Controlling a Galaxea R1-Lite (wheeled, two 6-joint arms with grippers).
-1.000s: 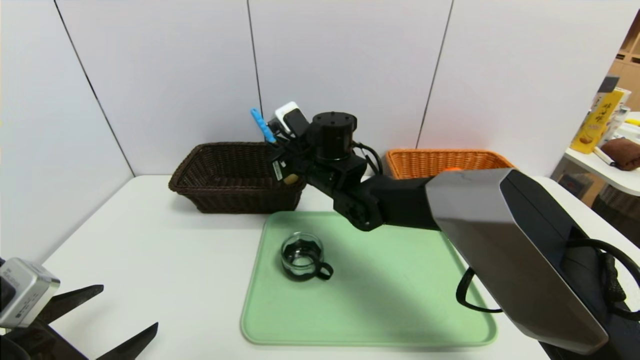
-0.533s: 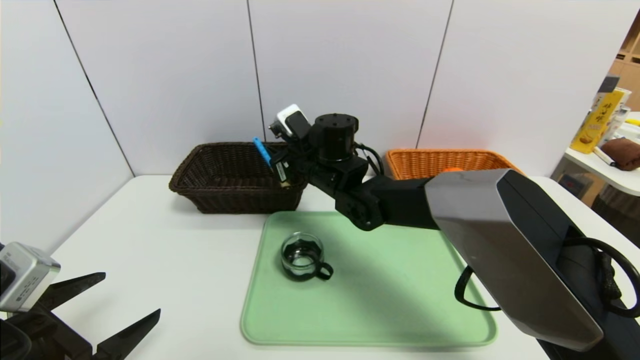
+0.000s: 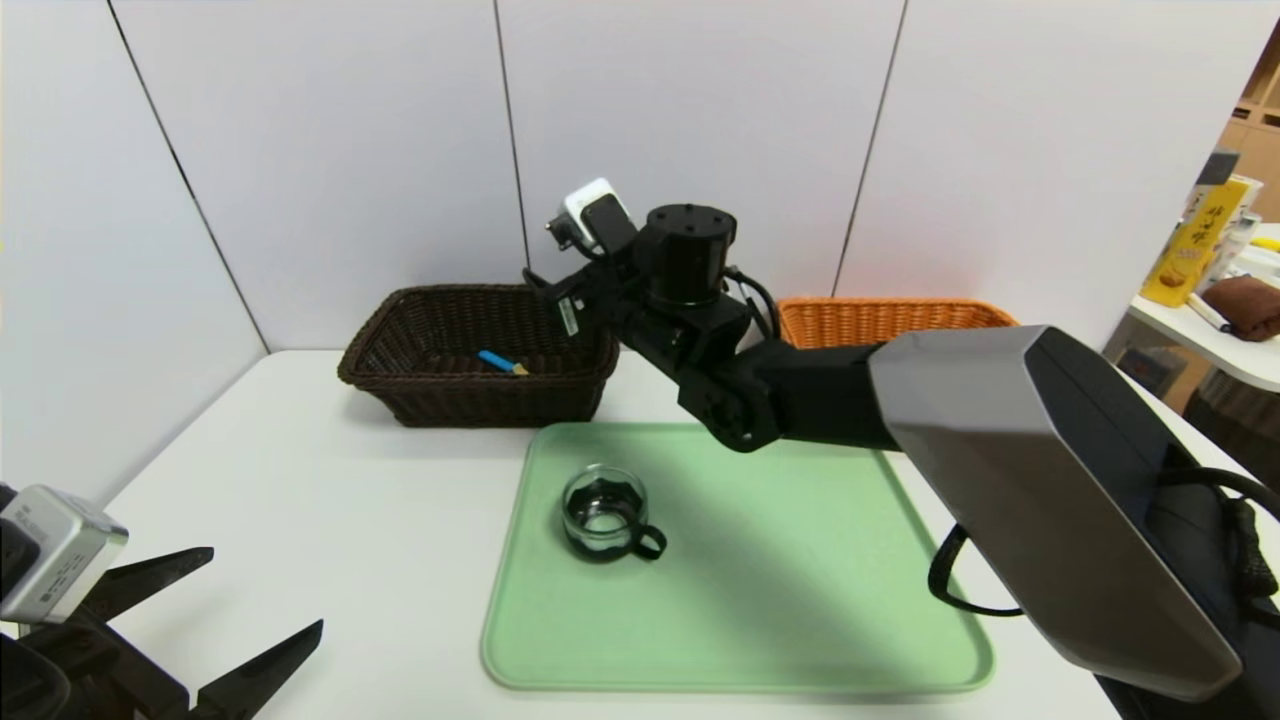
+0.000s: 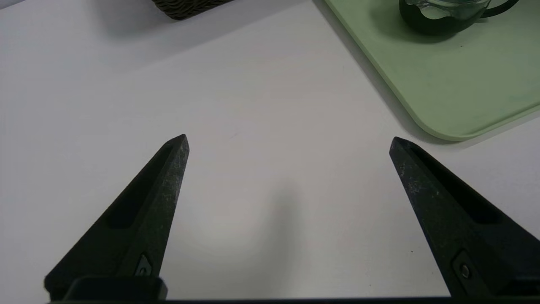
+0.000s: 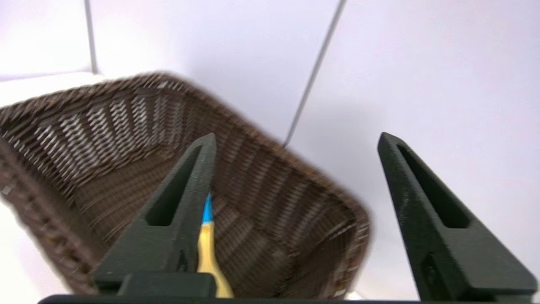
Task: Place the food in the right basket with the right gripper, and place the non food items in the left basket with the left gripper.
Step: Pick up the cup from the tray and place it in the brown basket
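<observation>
The beige spoon with the blue handle (image 3: 500,362) (image 5: 206,247) lies loose inside the dark brown left basket (image 3: 470,400) (image 5: 126,118). My right gripper (image 3: 556,298) (image 5: 295,139) hangs open just above that basket's right end and holds nothing. On the green tray (image 3: 800,620) (image 4: 464,84) stands the clear glass cup (image 3: 603,512) (image 4: 443,17) with its black base. At the table's near left my left gripper (image 3: 262,590) (image 4: 289,139) is open over bare tabletop. The orange-tan right basket (image 3: 880,322) is partly behind my right arm. The food is hidden.
White wall panels close in the table behind both baskets and along the left side. Off to the right stands a side table with a yellow box (image 3: 1195,240) and a brown cloth (image 3: 1245,305). My right forearm spans the tray's right half.
My right gripper has opened and let go of the spoon, which has dropped into the dark basket. The right wrist has risen slightly and shifted right. The left arm has barely moved.
</observation>
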